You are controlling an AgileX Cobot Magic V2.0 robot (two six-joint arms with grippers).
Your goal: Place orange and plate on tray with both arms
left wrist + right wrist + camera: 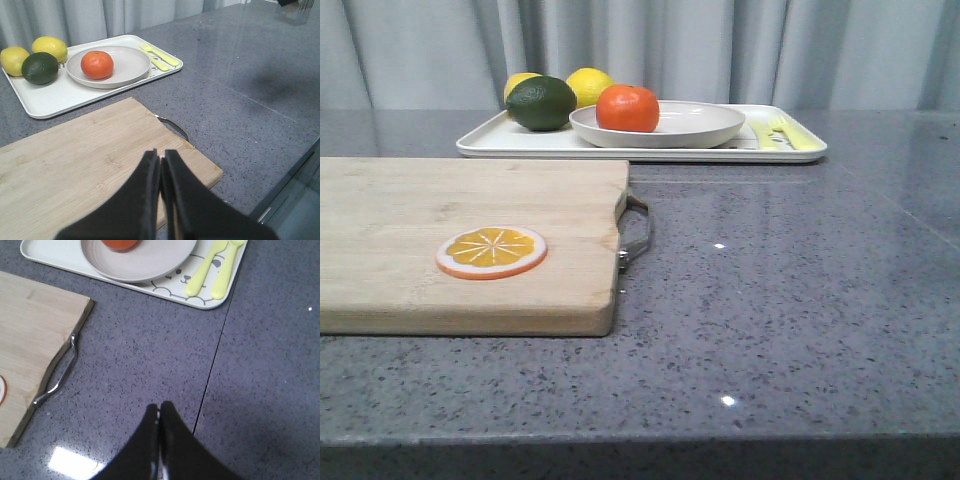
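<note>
The orange [627, 108] rests on the off-white plate [705, 128], and the plate sits on the white tray [490, 142] at the back of the table. The left wrist view shows the same: orange [97, 65], plate [131, 64], tray [55, 97]. My left gripper [160, 154] is shut and holds nothing, hovering above the wooden cutting board [75, 165], well short of the tray. My right gripper [159, 406] is shut and holds nothing, above bare counter, with the plate [145, 262], part of the orange [120, 244] and the tray [200, 297] beyond it. Neither gripper shows in the front view.
A green avocado [540, 103] and two yellow lemons [590, 84] lie on the tray's left part; yellow-green utensils [780, 132] on its right. The cutting board [460, 215] with a metal handle [636, 235] fills the left front, an orange slice disc [491, 251] on it.
</note>
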